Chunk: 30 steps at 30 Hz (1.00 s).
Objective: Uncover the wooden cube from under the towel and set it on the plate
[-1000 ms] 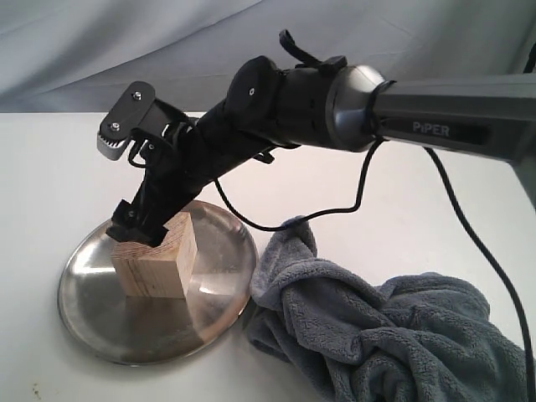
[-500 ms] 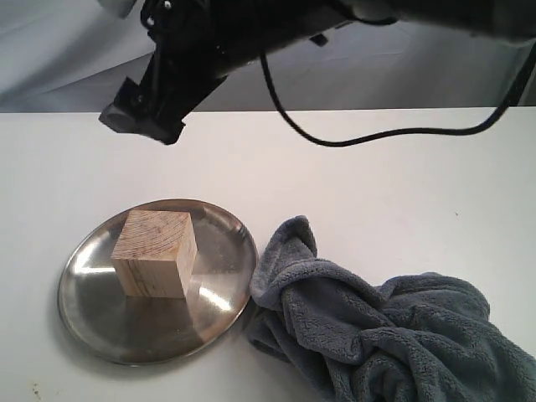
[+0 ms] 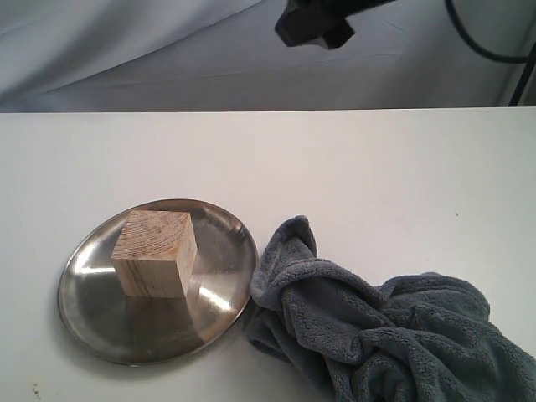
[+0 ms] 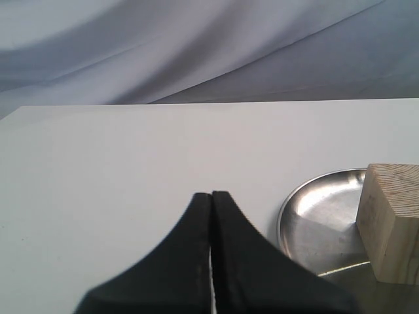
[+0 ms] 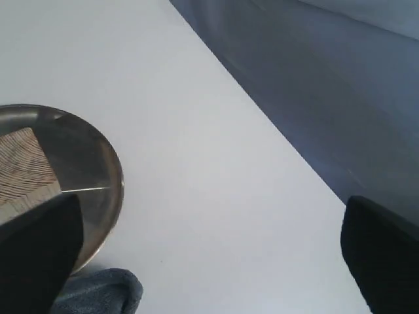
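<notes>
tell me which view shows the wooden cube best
The exterior view: the whole wooden cube shows there, top and two sides, standing on the plate. The left wrist view cuts it off at the frame edge, and the right wrist view catches only a sliver of its grained face.
</notes>
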{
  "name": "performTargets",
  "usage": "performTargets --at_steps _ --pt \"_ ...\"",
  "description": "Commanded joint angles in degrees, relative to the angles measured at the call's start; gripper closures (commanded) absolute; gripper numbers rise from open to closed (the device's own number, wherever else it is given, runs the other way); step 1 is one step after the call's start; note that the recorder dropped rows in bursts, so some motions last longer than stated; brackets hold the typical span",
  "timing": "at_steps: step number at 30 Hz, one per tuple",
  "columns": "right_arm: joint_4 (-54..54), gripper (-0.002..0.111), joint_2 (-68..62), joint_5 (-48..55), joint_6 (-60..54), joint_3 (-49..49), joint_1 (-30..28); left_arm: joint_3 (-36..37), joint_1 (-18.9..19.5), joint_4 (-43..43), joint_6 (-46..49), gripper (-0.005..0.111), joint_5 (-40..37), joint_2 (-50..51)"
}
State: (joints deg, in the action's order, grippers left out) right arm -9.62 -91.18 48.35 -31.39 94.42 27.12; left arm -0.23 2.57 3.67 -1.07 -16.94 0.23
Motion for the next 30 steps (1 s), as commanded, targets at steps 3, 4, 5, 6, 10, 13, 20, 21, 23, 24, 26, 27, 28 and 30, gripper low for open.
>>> performTargets --at_steps 3,4,5,6,10,13,20,21,23,24,26,27,28,30 --pt "1.5 0.017 4.7 3.1 4.2 -0.3 -4.5 0.2 0.1 -0.1 -0.2 0.107 0.6 -0.2" --pt "1.5 0.018 5.7 3.1 4.4 -0.9 -5.3 0.2 0.1 -0.1 -0.2 0.107 0.6 -0.2" --pt "1.5 0.018 6.4 2.9 4.4 -1.7 -5.8 0.2 0.1 -0.1 -0.2 0.107 0.6 -0.2" --pt "1.6 0.019 7.2 2.7 4.4 -2.6 -6.4 0.2 0.1 -0.1 -0.2 0.107 0.6 -0.2" --pt "1.6 0.022 10.7 -1.1 4.7 -7.0 -8.8 0.2 0.1 -0.1 -0.2 0.107 0.6 -0.2" --pt "1.5 0.024 13.4 -4.9 5.6 -10.6 -9.9 0.2 0.1 -0.1 -0.2 0.107 0.6 -0.2" --pt "1.1 0.036 21.3 -16.1 7.7 -24.0 -9.9 0.2 0.1 -0.1 -0.2 0.107 0.6 -0.2" --pt "1.1 0.040 22.8 -17.5 7.7 -26.0 -9.9 0.2 0.1 -0.1 -0.2 0.107 0.6 -0.2" --pt "1.1 0.047 25.8 -20.8 7.7 -30.8 -9.9 0.2 0.1 -0.1 -0.2 0.107 0.6 -0.2" --pt "1.1 0.050 27.0 -22.3 7.8 -32.6 -9.9 0.2 0.1 -0.1 -0.2 0.107 0.6 -0.2" --pt "1.1 0.057 29.9 -25.0 7.8 -36.9 -9.9 0.2 0.1 -0.1 -0.2 0.107 0.6 -0.2" --pt "1.1 0.061 31.1 -26.1 8.1 -39.1 -9.9 0.2 0.1 -0.1 -0.2 0.107 0.6 -0.2" --pt "1.1 0.067 32.6 -27.4 8.6 -41.1 -9.9 0.2 0.1 -0.1 -0.2 0.107 0.6 -0.2" --pt "0.7 0.080 35.3 -29.6 9.4 -44.9 -9.9 0.2 0.1 -0.1 -0.2 0.107 0.6 -0.2"
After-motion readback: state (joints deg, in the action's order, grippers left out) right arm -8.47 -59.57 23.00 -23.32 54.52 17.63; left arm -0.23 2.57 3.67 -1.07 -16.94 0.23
